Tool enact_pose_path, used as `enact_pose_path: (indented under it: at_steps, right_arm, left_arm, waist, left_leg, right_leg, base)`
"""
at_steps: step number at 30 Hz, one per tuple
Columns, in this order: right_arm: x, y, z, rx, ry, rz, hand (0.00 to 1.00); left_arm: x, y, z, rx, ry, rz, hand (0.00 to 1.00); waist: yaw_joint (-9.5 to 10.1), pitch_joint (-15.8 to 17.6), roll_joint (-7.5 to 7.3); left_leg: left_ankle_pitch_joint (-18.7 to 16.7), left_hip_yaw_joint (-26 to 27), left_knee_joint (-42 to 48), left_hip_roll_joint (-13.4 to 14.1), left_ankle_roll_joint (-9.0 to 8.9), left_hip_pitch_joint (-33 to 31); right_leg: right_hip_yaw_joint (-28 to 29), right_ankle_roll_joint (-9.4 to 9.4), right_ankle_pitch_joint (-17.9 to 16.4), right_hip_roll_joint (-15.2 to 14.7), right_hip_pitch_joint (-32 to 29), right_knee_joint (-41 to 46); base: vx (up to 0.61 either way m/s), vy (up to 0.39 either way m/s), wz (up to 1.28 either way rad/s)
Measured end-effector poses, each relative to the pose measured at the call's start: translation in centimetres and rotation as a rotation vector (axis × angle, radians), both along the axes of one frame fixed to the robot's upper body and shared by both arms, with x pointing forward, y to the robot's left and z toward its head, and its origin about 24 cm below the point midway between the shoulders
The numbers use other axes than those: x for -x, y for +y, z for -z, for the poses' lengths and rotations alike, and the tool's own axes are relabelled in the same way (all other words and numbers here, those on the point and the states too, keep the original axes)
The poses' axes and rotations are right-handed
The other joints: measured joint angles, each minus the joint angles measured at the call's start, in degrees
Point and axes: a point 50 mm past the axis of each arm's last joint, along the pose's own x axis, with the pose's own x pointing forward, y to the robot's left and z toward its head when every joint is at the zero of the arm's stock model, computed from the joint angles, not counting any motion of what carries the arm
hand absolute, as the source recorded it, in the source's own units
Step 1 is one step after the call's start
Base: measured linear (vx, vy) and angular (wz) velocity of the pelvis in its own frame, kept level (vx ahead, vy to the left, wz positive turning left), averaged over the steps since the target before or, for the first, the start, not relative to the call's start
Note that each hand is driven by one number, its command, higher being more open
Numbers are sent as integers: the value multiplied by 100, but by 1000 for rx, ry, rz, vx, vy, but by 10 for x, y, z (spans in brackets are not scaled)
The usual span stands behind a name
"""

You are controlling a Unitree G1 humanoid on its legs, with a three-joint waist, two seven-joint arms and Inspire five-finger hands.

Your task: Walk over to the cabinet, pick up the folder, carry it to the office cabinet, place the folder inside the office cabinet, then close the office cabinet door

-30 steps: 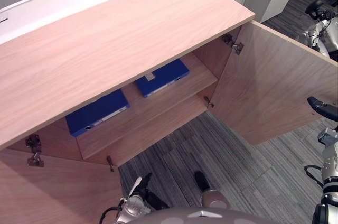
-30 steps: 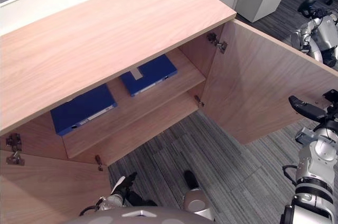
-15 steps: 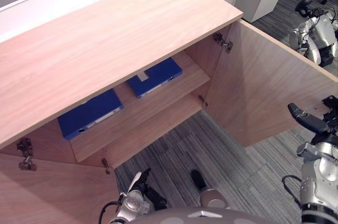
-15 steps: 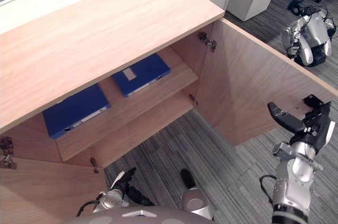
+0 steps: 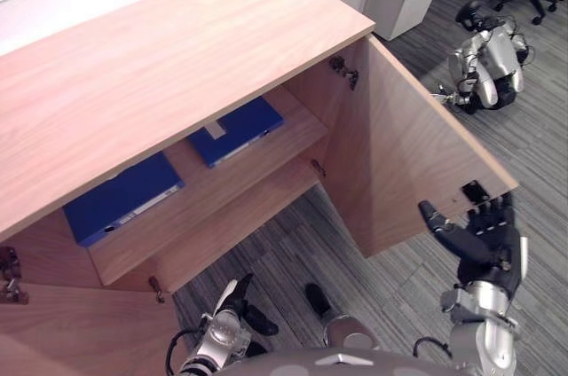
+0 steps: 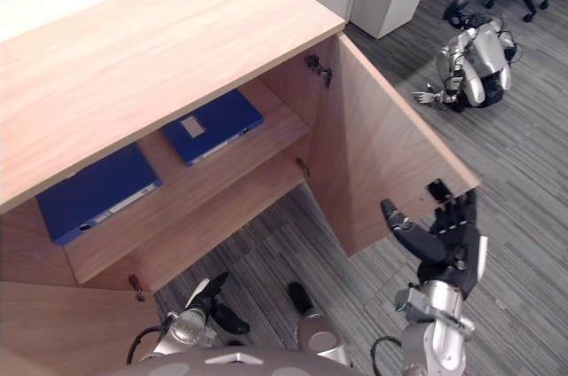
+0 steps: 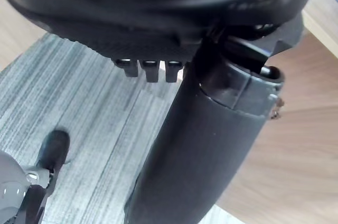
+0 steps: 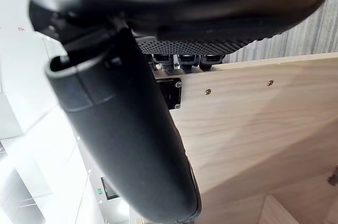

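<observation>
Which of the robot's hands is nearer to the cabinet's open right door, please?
Right. The right hand, open, is beside the door, at its free edge; the left hand hangs low, well away.

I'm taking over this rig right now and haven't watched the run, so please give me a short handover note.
Right hand: open, raised at the free edge of the open right door; contact unclear.
Left hand: low at the robot's side, idle.
Things: left folder and right folder, both blue, lie flat on the cabinet shelf.
Done: the folder is inside.
Left: swing the right door shut; the left door stands open too.
</observation>
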Motion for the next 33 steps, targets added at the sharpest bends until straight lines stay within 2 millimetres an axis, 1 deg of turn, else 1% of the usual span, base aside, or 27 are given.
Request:
enact_pose_path:
  at_steps: [1,2,3,4,5,7,8,10,11,13,14,16,17,19,20,21,24,26,28,30,32,33]
  right_arm:
    - [5,9,1,-21,10,-27,100]
    - [7,14,1,-33,13,-43,100]
    - [12,24,3,-59,22,-78,100]
    - [15,30,4,-76,29,-100,100]
    - [17,33,5,-85,34,-114,100]
    - [22,46,8,-118,57,-176,100]
    - [23,49,9,-122,63,-195,100]
    - [29,61,12,-140,94,-281,100]
    - [29,62,12,-141,97,-289,100]
    - [32,74,14,-161,110,-376,100]
    - [32,77,14,-163,113,-400,100]
    - [32,88,15,-185,109,-473,100]
    - [23,102,15,-202,82,-554,100]
    - [8,111,12,-169,31,-631,100]
    - [-1,115,8,-149,-6,-662,100]
    - [-8,119,2,-131,-46,-693,100]
    - [-21,125,-6,-92,-105,-729,100]
    - [-27,124,-5,-68,-110,-729,100]
    - [-37,119,-1,-7,-105,-714,100]
    - [-48,111,1,36,-103,-683,100]
    - [-62,100,5,93,-82,-630,100]
    - [-64,97,7,101,-77,-617,100]
  left_arm:
    - [1,-1,0,-7,1,15,100]
    - [1,-1,0,-9,1,21,100]
    - [3,-1,1,-16,8,31,100]
    - [5,-1,2,-22,13,39,100]
    - [6,-1,2,-24,17,43,100]
    - [12,-1,4,-31,32,59,100]
    - [14,0,4,-34,36,64,100]
    - [21,4,6,-44,54,64,100]
    - [22,4,6,-45,56,65,100]
    - [26,8,7,-67,67,87,100]
    - [27,8,7,-71,68,98,100]
    - [28,8,7,-72,66,100,100]
    - [26,9,5,-76,44,97,100]
    - [25,9,3,-79,29,94,100]
    - [23,9,2,-79,22,93,100]
    - [22,9,2,-79,15,93,100]
    - [23,9,1,-83,9,89,100]
    - [23,10,1,-83,8,87,100]
    - [23,10,1,-83,9,87,100]
    - [22,10,1,-85,6,85,100]
    - [20,11,0,-85,2,70,100]
    - [20,11,0,-87,0,67,100]
  waist:
    - [1,-17,-34]
    - [1,-24,-56]
    - [1,-51,-116]
    - [2,-69,-153]
    - [2,-82,-177]
    - [5,-156,-288]
    - [6,-176,-319]
    - [28,-262,-447]
    - [30,-269,-457]
    - [48,-304,-529]
    - [70,-312,-540]
    - [226,-351,-577]
    - [412,-401,-627]
    - [543,-464,-660]
    - [628,-480,-689]
    - [687,-485,-693]
    - [712,-496,-708]
    - [714,-498,-736]
    - [745,-493,-735]
    - [831,-473,-707]
    - [923,-437,-635]
    - [960,-437,-619]
  left_leg:
    - [-1,-1,2,3,0,7]
    - [-1,-2,2,4,0,15]
    - [0,-5,2,5,0,35]
    - [0,-8,2,5,0,47]
    - [0,-9,2,4,1,54]
    - [-2,-19,4,-4,10,69]
    - [-7,-25,4,-6,18,72]
    - [-4,-160,-6,-34,23,50]
    - [-1,-180,-10,-36,27,46]
    - [52,-323,-43,-61,56,39]
    - [74,-359,-53,-66,79,31]
    - [170,-480,-166,-102,92,26]
    - [353,-668,-406,-162,109,23]
    - [582,-851,-687,-217,112,68]
    - [598,-914,-686,-222,118,50]
    - [617,-952,-686,-227,148,48]
    - [620,-1092,-686,-243,175,13]
    - [631,-1208,-684,-260,196,-45]
    - [652,-1324,-683,-282,227,-107]
    - [662,-1409,-683,-297,241,-125]
    - [666,-1584,-686,-309,247,-117]
    - [665,-1604,-687,-308,245,-123]
  right_leg:
    - [6,0,-1,8,-2,21]
    - [14,1,-1,15,-3,35]
    - [39,2,-2,31,-3,71]
    - [46,2,-3,35,-3,93]
    - [50,2,-4,37,-2,105]
    - [58,4,-6,36,-1,145]
    - [58,5,-7,35,0,156]
    - [16,33,-38,23,13,196]
    - [6,34,-47,21,15,204]
    - [-114,39,-124,-6,8,322]
    - [-151,42,-141,-14,7,343]
    - [-266,10,-177,-47,5,359]
    - [-472,-4,-202,-93,-4,355]
    - [-662,-11,-216,-121,-8,347]
    - [-727,-15,-217,-142,1,346]
    - [-787,-32,-212,-159,20,346]
    - [-903,-26,-220,-213,79,292]
    - [-1016,-19,-229,-245,88,271]
    - [-1149,-10,-237,-284,105,241]
    - [-1227,-6,-245,-305,135,228]
    - [-1411,-10,-279,-328,281,170]
    - [-1433,-19,-294,-329,285,172]
  base:
    - [-24,-34,-3]
    - [-26,-40,-8]
    - [-14,-26,-8]
    - [-15,-32,-7]
    - [0,0,0]
    - [-8,-16,-1]
    - [0,0,0]
    - [-16,-27,8]
    - [-16,-23,16]
    - [-10,-20,26]
    - [-10,-21,34]
    - [1,-13,44]
    - [28,-9,68]
    - [42,-2,62]
    - [33,12,34]
    - [22,15,25]
    - [44,25,25]
    - [39,25,32]
    - [27,26,29]
    - [15,20,27]
    - [-1,6,38]
    - [-4,7,23]
